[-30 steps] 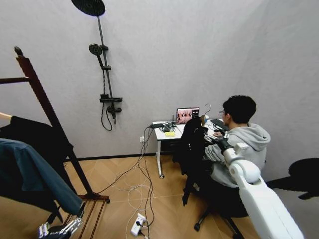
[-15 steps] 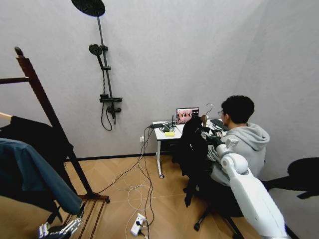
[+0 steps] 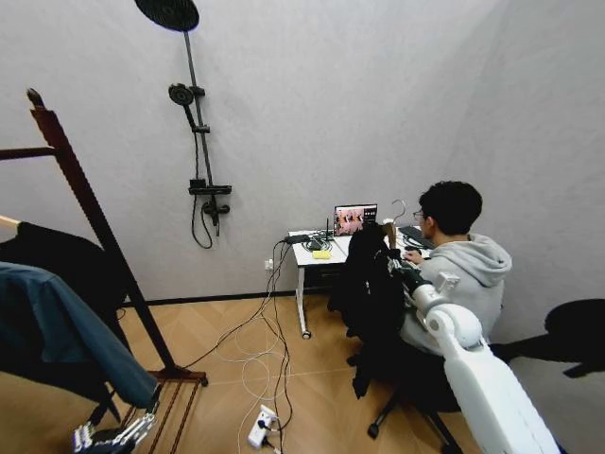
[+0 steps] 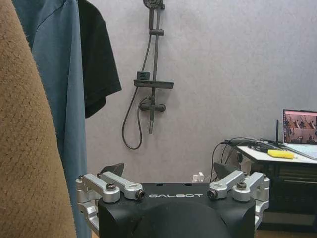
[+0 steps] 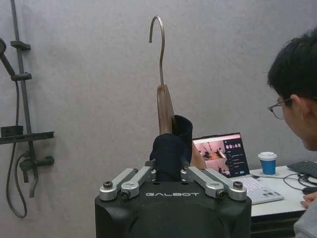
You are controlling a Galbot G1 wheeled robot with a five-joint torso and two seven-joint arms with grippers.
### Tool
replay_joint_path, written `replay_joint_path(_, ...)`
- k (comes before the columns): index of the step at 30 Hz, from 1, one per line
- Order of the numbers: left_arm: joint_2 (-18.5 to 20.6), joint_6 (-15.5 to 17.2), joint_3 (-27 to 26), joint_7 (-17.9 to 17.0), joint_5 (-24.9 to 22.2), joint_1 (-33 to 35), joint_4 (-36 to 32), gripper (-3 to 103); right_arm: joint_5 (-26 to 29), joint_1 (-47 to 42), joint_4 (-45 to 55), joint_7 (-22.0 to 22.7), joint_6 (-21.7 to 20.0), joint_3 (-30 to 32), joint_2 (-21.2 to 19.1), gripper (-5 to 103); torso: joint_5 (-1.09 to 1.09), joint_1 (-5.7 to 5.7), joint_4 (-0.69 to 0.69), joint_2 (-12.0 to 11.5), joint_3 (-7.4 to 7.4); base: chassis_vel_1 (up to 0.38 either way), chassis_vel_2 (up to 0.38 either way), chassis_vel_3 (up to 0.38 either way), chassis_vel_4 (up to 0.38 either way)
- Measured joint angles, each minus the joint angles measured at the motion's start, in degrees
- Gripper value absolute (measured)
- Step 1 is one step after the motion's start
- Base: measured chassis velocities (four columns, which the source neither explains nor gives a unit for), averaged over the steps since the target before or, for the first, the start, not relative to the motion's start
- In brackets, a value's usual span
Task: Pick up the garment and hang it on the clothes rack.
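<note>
At right of centre in the head view, the right gripper (image 5: 171, 163) was pinched on the collar of the garment (image 3: 371, 293), just under the wooden hanger (image 5: 165, 106). The black cloth hung limp and light from it. I judged the collar a firm place to hold, since loose fabric would slip. The clothes rack (image 3: 80, 194) stood far left. The left gripper (image 4: 173, 178) waited spread wide, low left.

The wooden floor (image 3: 227, 350) is carrying the clothes rack (image 3: 85, 203), whose slatted foot shelf is resting at lower left. Loose cables (image 3: 250, 355) are trailing across the boards to a white power strip (image 3: 262, 426). A small white desk (image 3: 317, 253) is standing by the wall, apparently bearing a laptop (image 3: 355, 218).
</note>
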Motion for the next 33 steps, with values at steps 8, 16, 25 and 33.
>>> replay_joint_path(8, 0.0, 0.0, 0.0, 0.0, 0.0, 0.0, 0.0, 100, -0.5, -3.0, 9.5, 0.4, -1.3, -0.2, 0.7, 15, -0.02, 0.0, 0.04, 0.0, 0.0, 0.034, 0.027, 0.034, 0.037)
replay_joint_path(16, 0.0, 0.0, 0.0, 0.0, 0.0, 0.0, 0.0, 100, -0.8, -5.0, 14.6, 1.3, -2.7, 0.1, 1.0, 15, -0.01, 0.0, 0.03, 0.0, 0.0, 0.072, 0.073, 0.07, 0.069)
replay_joint_path(25, 0.0, 0.0, 0.0, 0.0, 0.0, 0.0, 0.0, 100, -0.7, -5.5, 15.4, 2.2, -3.2, 2.0, -0.4, 15, -0.01, 0.0, 0.03, 0.0, 0.0, 0.108, 0.12, 0.116, 0.113)
replay_joint_path(33, 0.0, 0.0, 0.0, 0.0, 0.0, 0.0, 0.0, 100, -0.6, -7.1, 16.1, 2.9, -3.0, 2.7, -0.3, 15, -0.01, 0.0, 0.02, 0.0, 0.0, 0.128, 0.121, 0.123, 0.118)
